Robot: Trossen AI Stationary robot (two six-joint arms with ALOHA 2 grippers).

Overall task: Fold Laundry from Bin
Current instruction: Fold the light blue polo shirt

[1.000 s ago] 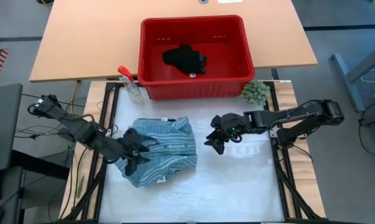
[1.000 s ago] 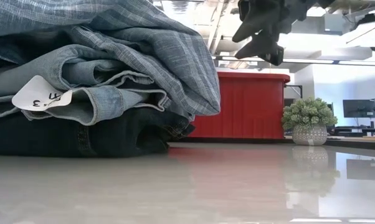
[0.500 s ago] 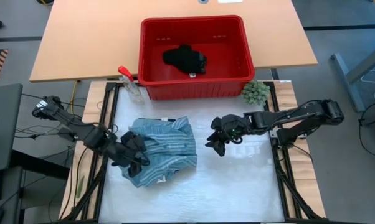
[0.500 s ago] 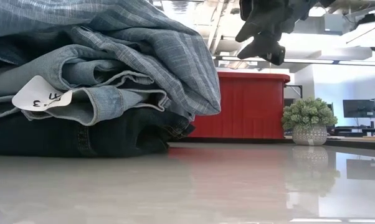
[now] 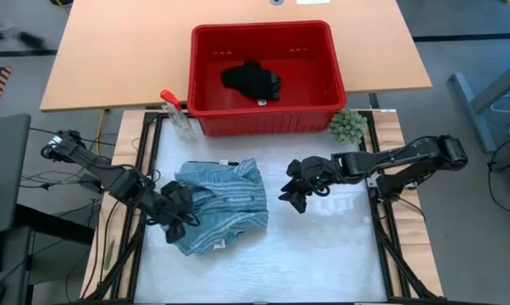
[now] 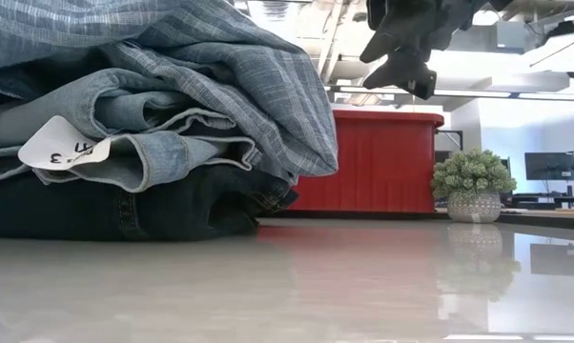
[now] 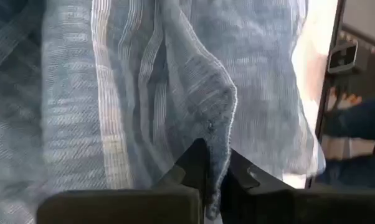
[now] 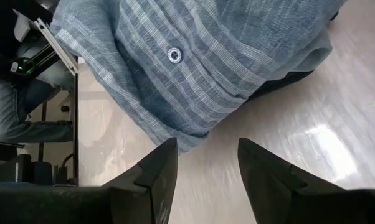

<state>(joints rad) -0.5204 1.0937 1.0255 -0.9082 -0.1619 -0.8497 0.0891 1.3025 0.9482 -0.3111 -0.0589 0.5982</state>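
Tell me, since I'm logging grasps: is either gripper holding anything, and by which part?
The left gripper is shut on a fold of the striped shirt at its edge. The right gripper is open, holding nothing.

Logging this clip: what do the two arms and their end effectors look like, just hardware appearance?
Both arms are dark, slim and jointed, entering from the table's sides. The left end effector and right end effector are black, each with two angular, wedge-shaped fingers. Thin dark cables trail off the left arm's base; a small green light shows near the right arm's wrist.
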